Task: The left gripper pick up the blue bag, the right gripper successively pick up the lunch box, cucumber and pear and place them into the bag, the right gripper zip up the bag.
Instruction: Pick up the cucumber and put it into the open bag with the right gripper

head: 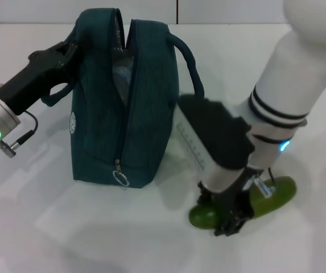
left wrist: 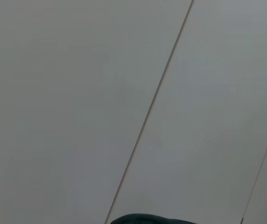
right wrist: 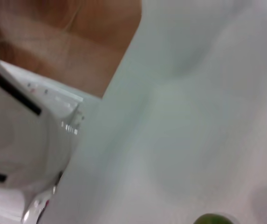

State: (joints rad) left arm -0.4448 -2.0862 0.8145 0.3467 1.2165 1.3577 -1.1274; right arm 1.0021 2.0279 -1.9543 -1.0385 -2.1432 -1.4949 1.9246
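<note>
The blue bag (head: 123, 114) stands upright on the white table, its top zip open. My left gripper (head: 69, 54) is at the bag's upper left side, shut on its edge near the handle. Something pale, perhaps the lunch box (head: 123, 71), shows inside the opening. A green cucumber (head: 279, 192) lies on the table to the right of the bag. My right gripper (head: 224, 213) is down over the cucumber's middle, straddling it. The pear is out of view. A sliver of the bag (left wrist: 147, 219) shows in the left wrist view, and a bit of cucumber (right wrist: 212, 218) in the right wrist view.
The white table (head: 66, 227) spreads around the bag. The bag's zip pull (head: 119, 177) hangs low on its front face. A dark carry handle (head: 190, 62) arches off the bag's right side, close to my right arm.
</note>
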